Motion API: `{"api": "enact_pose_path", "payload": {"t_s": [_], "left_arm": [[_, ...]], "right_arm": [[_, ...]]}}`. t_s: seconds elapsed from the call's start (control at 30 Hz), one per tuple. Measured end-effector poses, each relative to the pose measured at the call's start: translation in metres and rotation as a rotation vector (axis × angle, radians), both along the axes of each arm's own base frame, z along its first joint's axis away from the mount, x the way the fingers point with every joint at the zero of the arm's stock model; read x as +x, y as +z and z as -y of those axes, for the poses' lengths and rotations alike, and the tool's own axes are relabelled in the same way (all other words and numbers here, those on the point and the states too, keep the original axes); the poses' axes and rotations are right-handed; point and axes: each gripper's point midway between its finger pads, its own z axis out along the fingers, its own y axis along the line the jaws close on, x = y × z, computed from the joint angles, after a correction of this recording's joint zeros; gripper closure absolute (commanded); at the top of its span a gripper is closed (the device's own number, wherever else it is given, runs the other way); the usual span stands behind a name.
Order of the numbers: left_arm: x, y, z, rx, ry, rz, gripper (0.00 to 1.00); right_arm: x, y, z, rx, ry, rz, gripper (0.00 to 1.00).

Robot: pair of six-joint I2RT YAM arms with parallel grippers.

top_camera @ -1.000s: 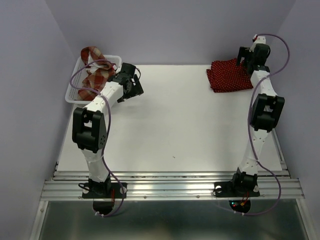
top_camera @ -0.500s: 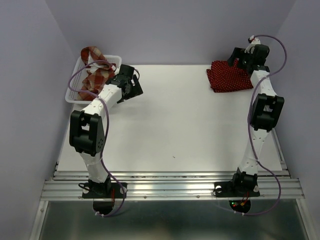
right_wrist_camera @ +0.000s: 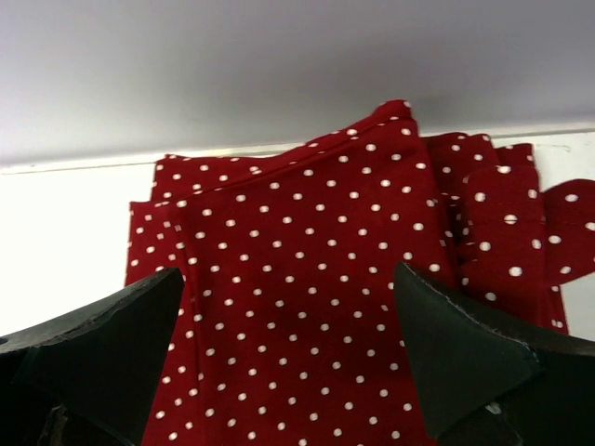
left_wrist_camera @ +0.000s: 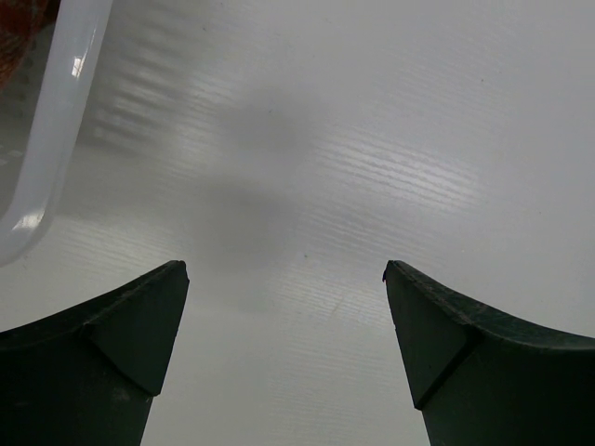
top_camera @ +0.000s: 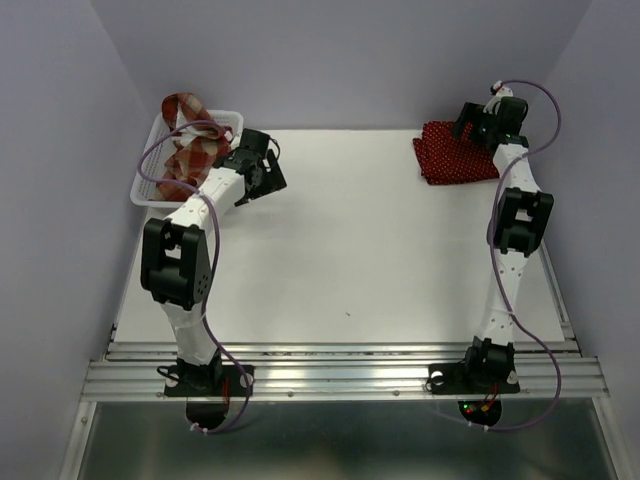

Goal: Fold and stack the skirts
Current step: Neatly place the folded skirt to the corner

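While both arms reach toward the far side of the flat white table (top_camera: 370, 250), each ends over a different corner. At the far left, the left gripper (top_camera: 262, 172) hangs just to the right of a white plastic lattice basket (top_camera: 143, 190). Its dark fingers (left_wrist_camera: 121, 344) are spread wide with nothing between them. In the left wrist view only bare tabletop shows in the gap, and the basket's smooth white rim (left_wrist_camera: 56, 111) curves past on the left, apart from the fingers.

A red-and-cream plaid cloth skirt (top_camera: 190, 150) sits bunched inside that basket, with one loop of it rising above the far rim. A small blurred patch of it shows at the top left corner of the left wrist view (left_wrist_camera: 20, 17).

At the far right corner, close to the pale lavender back wall (top_camera: 340, 60), lie the dark red cloth skirts with tiny white polka dots (top_camera: 450, 155). They are folded flat on the table. The right wrist view shows a squarish folded layer (right_wrist_camera: 297, 232) lying on top of more of the same cloth, which sticks out along the right edge. I cannot tell how many pieces make up the pile.

The right gripper (top_camera: 474, 118) is over the far right part of this pile. Its fingers (right_wrist_camera: 102, 344) are wide apart on either side of the cloth in view and grip none of it. I cannot tell whether the fingertips touch the fabric.
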Motion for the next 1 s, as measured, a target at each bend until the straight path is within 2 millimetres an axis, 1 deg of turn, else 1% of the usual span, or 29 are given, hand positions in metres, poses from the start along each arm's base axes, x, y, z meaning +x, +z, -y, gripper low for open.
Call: {"api": "enact_pose_path", "payload": {"t_s": [0.13, 0.23, 0.3, 0.5, 0.63, 0.7, 0.83, 0.9, 0.93, 0.97, 1.0], "left_arm": [[0.004, -0.009, 0.001, 0.007, 0.000, -0.019, 0.01], [0.005, -0.016, 0.001, 0.012, 0.000, -0.035, 0.01], [0.004, -0.019, 0.001, 0.017, 0.000, -0.045, 0.01], [0.003, -0.019, 0.000, 0.022, 0.001, -0.054, 0.01], [0.003, -0.019, 0.000, 0.022, 0.000, -0.052, 0.01], [0.003, -0.019, 0.000, 0.022, -0.001, -0.053, 0.01], [0.003, -0.018, 0.000, 0.027, -0.008, -0.052, 0.01], [0.003, -0.018, -0.001, 0.030, -0.013, -0.051, 0.01], [0.003, -0.017, -0.001, 0.031, -0.015, -0.049, 0.01], [0.004, -0.016, -0.001, 0.032, -0.017, -0.046, 0.01], [0.004, -0.014, -0.001, 0.031, -0.019, -0.041, 0.01]], "right_arm": [[0.004, -0.008, 0.013, -0.023, -0.055, -0.001, 0.00], [0.007, -0.017, 0.028, -0.041, -0.112, -0.001, 0.00], [0.009, -0.018, 0.037, -0.044, -0.142, 0.009, 0.00], [0.015, -0.020, 0.062, -0.004, -0.174, 0.066, 0.00], [0.017, -0.034, 0.066, 0.031, -0.168, 0.069, 0.00], [0.016, -0.037, 0.065, 0.047, -0.156, 0.065, 0.00], [0.018, -0.028, 0.059, 0.064, -0.128, 0.086, 0.00], [0.016, -0.020, 0.058, 0.065, -0.124, 0.093, 0.00], [0.014, -0.013, 0.057, 0.065, -0.123, 0.097, 0.00], [0.011, 0.001, 0.055, 0.067, -0.117, 0.108, 0.00], [0.008, 0.008, 0.053, 0.067, -0.115, 0.111, 0.00]]}}
